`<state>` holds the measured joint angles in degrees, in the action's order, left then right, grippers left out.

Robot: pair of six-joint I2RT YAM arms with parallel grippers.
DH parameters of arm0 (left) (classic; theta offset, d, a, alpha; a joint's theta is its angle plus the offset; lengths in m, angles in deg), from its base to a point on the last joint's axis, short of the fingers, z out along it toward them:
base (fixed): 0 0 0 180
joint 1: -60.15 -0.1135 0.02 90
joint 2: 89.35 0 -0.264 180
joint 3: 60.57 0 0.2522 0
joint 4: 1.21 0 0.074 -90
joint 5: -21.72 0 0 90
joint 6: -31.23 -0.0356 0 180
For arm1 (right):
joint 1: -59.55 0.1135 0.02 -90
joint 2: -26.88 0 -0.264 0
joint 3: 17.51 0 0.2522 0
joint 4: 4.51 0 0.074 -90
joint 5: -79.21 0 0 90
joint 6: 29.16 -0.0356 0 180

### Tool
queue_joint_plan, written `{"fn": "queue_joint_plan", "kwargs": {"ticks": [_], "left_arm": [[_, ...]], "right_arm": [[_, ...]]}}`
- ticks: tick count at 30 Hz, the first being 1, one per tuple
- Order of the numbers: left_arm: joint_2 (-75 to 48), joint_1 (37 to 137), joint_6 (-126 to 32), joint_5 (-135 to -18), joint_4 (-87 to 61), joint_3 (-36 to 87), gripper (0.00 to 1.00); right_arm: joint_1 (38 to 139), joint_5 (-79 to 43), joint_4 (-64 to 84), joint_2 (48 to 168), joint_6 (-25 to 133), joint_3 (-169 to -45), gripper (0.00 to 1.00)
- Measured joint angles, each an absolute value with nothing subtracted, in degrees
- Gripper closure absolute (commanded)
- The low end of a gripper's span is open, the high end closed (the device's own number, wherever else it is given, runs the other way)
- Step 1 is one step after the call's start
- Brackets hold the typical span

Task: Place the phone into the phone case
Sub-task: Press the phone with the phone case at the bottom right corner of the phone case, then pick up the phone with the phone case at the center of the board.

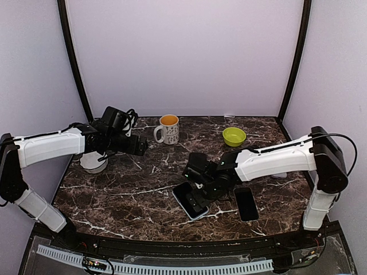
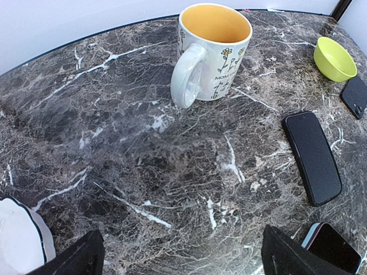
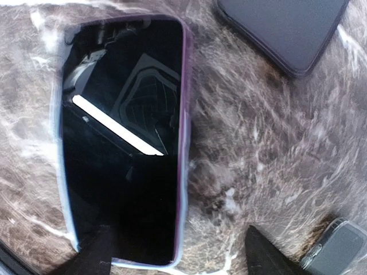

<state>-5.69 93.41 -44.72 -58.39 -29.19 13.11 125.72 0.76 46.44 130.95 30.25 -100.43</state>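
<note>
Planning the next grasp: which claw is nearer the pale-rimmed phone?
Right. The right claw hangs open directly over the pale-rimmed phone. The left claw is far off across the table, open, near the mug.

My left tool [image 2: 180,259] hangs on an outstretched arm, jaws spread wide. My right tool [image 3: 180,255] points straight down, jaws apart, gripping nothing.

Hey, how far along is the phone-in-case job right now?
Mostly done, it seems: the phone lies screen-up inside the pale-rimmed case. In hand: nothing; the right gripper hangs open over its end, the left gripper open near the mug. Left: perhaps pressing corners home; I cannot tell if they're seated.
</note>
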Motion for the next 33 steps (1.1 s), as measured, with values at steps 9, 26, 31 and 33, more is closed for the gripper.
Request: {"fn": "queue_joint_plan", "kwargs": {"ticks": [9,26,31,33], "left_arm": [[-5.7,93.4,-45.1,-58.4,-29.2,13.1,0.02],[-5.7,93.4,-45.1,-58.5,-29.2,13.1,0.03],[-5.7,93.4,-45.1,-58.7,-29.2,13.1,0.03],[-5.7,93.4,-45.1,-58.7,-29.2,13.1,0.03]], "right_arm": [[127.6,0.6,46.7,133.6,30.9,-107.1,0.02],[128.6,-1.0,46.7,140.6,30.1,-108.2,0.1],[128.7,-0.6,46.7,140.7,29.5,-108.3,0.21],[128.7,-0.4,46.7,140.7,29.2,-108.3,0.26]]}}
